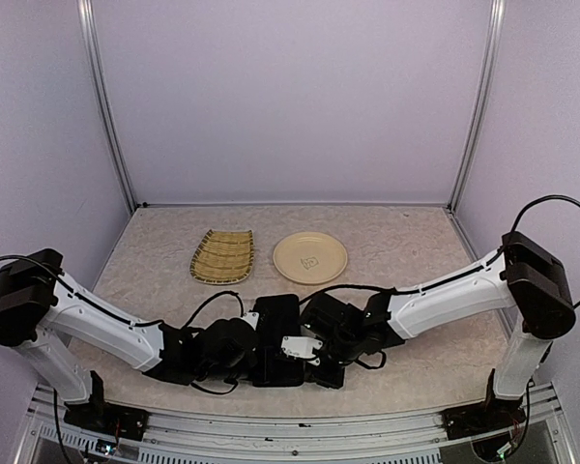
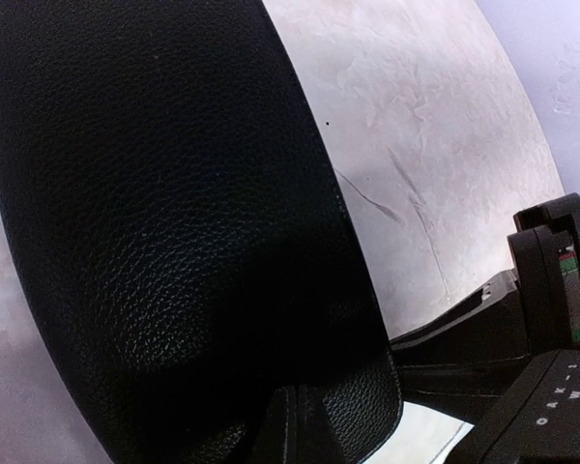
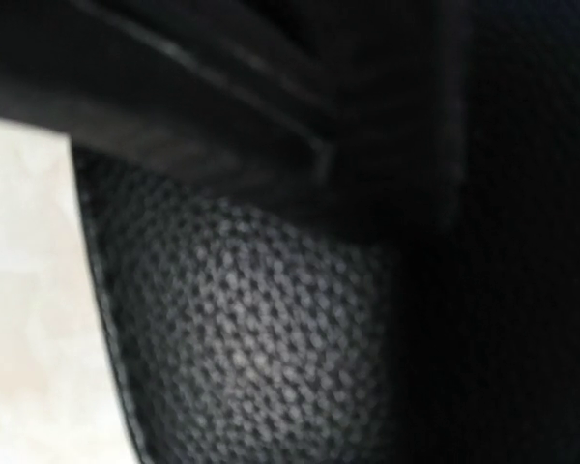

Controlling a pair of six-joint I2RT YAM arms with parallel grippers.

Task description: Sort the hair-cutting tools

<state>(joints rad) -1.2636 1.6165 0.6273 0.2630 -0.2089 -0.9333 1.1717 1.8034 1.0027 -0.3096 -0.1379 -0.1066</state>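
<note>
Starting nearest, at the front of the worktop (image 1: 396,242): left pincer (image 1: 259,336) clamped tight, apparently on nothing, its tips over the black case (image 1: 275,324), which lies flat on the surface. Right pincer (image 1: 292,350) pushed into the open case from the other side, nose almost against the mesh lining (image 3: 251,338); too dark and blurred there to tell whether open, closed or gripping anything. No sight of scissors or clips in any view; probably inside the case, under or just beside the right pincer, but hidden. Farther back, well apart from both arms: woven tray (image 1: 222,256) on the left, pale plate (image 1: 310,258) just beside it on the right, no tool seen on either. Judging by that, barely begun: case open, a first tool perhaps being reached for, every tool left to lift out and set in its place.
</note>
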